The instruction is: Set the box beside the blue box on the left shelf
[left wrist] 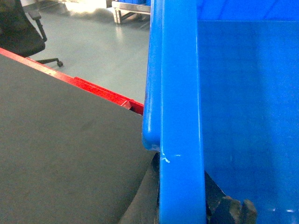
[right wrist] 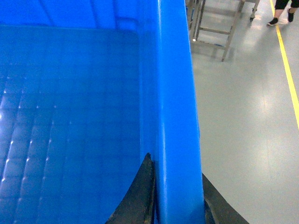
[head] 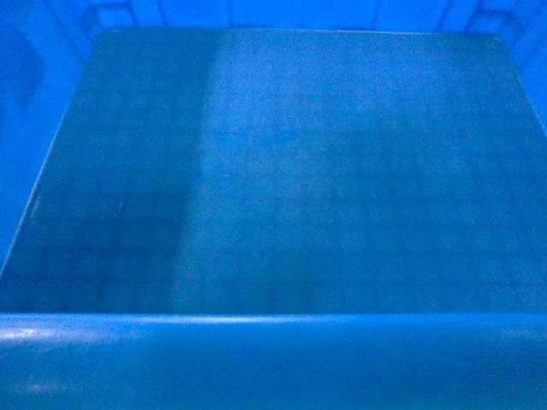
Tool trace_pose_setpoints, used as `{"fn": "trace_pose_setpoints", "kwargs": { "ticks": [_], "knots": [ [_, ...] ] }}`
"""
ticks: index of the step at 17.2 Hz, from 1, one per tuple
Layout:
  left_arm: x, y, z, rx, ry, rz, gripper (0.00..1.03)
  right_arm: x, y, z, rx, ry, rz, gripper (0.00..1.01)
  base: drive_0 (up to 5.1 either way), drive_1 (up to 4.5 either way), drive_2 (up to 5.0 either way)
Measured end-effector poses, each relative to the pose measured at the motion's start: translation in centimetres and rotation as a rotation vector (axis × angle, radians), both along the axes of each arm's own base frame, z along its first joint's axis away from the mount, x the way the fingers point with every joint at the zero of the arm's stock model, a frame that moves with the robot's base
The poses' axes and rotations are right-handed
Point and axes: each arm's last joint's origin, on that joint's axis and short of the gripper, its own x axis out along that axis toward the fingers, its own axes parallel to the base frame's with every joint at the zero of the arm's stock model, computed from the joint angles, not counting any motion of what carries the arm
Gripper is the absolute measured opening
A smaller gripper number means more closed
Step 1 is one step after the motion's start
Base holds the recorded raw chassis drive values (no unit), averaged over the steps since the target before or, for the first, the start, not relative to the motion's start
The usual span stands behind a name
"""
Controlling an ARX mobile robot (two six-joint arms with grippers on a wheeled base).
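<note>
The bright-blue box (head: 282,171) fills the head view, showing its grid-patterned floor and thick near rim. My left gripper (left wrist: 182,196) is shut on the box's left rim (left wrist: 180,116), one black finger outside and one inside the wall. My right gripper (right wrist: 177,196) is shut on the right rim (right wrist: 175,107), with one black finger (right wrist: 140,196) inside and the other (right wrist: 217,205) outside. The box is held off the floor. The left shelf and the other blue box are out of view.
A dark surface with a red edge (left wrist: 98,88) lies left of the box. An office chair (left wrist: 28,32) stands on the grey floor beyond it. Metal rack legs (right wrist: 219,23), a yellow floor line (right wrist: 287,70) and a person's feet (right wrist: 280,14) are at the right.
</note>
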Motion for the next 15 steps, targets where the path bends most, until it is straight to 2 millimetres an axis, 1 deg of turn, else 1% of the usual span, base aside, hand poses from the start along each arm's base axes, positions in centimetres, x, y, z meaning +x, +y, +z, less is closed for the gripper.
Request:
{"fn": "trace_pose_setpoints", "kwargs": {
  "ticks": [15],
  "knots": [
    [0.0, 0.0, 0.0, 0.001, 0.0, 0.0, 0.07, 0.0, 0.0, 0.0, -0.001, 0.0, -0.001, 0.1, -1.5, -1.53, -1.5]
  ]
}}
